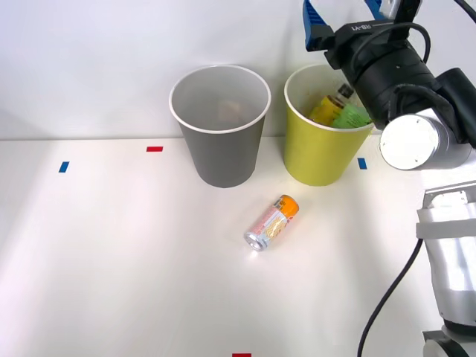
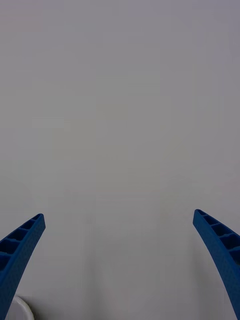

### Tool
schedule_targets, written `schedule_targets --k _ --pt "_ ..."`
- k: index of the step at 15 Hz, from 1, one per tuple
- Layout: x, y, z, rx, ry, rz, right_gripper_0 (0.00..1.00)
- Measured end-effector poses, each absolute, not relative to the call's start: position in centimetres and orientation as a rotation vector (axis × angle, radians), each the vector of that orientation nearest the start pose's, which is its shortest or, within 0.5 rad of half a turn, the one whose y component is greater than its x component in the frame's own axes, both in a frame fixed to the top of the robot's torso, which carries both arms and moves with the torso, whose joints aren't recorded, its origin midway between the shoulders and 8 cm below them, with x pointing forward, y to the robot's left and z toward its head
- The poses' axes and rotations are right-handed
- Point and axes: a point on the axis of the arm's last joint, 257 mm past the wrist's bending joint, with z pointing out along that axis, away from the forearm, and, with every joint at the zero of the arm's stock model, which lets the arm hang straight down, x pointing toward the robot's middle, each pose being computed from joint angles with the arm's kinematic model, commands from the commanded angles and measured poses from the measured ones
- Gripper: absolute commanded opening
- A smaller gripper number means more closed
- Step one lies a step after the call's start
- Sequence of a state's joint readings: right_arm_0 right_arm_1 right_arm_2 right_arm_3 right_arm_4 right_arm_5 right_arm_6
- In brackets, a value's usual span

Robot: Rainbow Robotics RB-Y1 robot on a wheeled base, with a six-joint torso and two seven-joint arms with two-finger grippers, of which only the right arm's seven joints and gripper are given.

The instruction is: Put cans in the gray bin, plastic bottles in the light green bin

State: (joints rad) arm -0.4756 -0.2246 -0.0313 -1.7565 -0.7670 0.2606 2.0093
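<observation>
My right gripper (image 1: 346,11) hangs above the light green bin (image 1: 321,160), its blue fingers (image 2: 20,245) spread wide with nothing between them. Inside that bin lie a yellow bottle (image 1: 327,108) with a black cap and a green-labelled bottle (image 1: 349,117). The can (image 1: 272,222) lies on its side on the white table (image 1: 111,268), just in front of the gap between the gray bin (image 1: 222,152) and the light green one.
</observation>
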Motion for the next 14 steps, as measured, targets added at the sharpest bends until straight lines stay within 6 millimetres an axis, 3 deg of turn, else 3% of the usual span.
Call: schedule_targets --k 8,11,14 --pt "48.2 -16.3 3.5 -0.266 1.172 0.299 1.00" --pt "45.6 -17.3 2.1 -0.208 1.139 0.312 1.00" --pt "42.5 -18.5 -2.6 -0.103 1.167 0.325 1.00"
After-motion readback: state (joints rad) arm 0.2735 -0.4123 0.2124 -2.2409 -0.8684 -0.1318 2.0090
